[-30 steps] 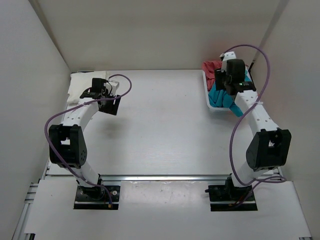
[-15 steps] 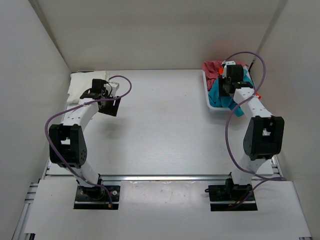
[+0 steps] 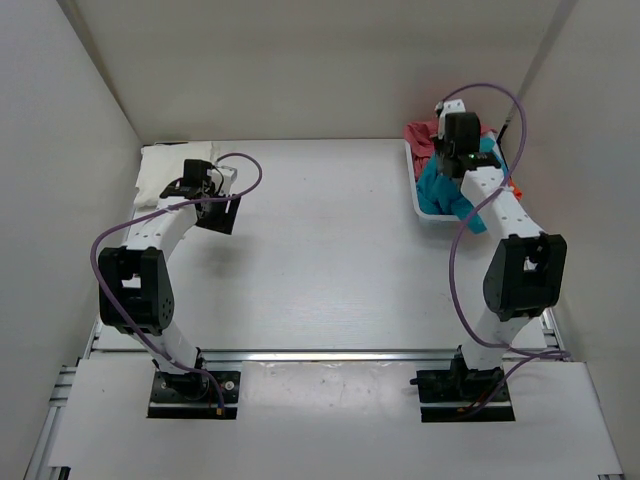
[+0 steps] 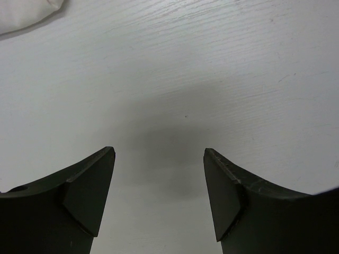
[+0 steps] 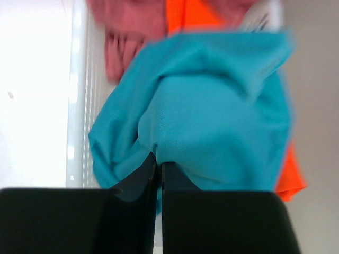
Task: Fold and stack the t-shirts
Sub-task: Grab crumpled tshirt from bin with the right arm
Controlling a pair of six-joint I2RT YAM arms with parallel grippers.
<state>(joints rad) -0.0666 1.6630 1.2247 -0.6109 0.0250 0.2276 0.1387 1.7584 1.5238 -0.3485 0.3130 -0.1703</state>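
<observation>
A teal-blue t-shirt (image 5: 212,106) lies crumpled on top in the white mesh basket (image 5: 79,106) at the back right. My right gripper (image 5: 159,161) is shut on a fold of it, the cloth puckering at the fingertips. Under it lie a bright orange t-shirt (image 5: 190,16) and a pinkish-red t-shirt (image 5: 127,32). From above, the right gripper (image 3: 447,165) sits over the teal-blue t-shirt (image 3: 440,192). A white t-shirt (image 3: 165,170) lies at the back left. My left gripper (image 4: 159,153) hangs open over bare table, nothing between its fingers, beside the white t-shirt (image 4: 26,13).
The basket (image 3: 425,215) stands against the right wall. White walls close the table on the left, back and right. The left arm's purple cable (image 3: 245,170) loops above its wrist.
The right gripper has gone from open to shut on the teal-blue t-shirt and shifted slightly toward the back of the basket. The left arm has not moved.
</observation>
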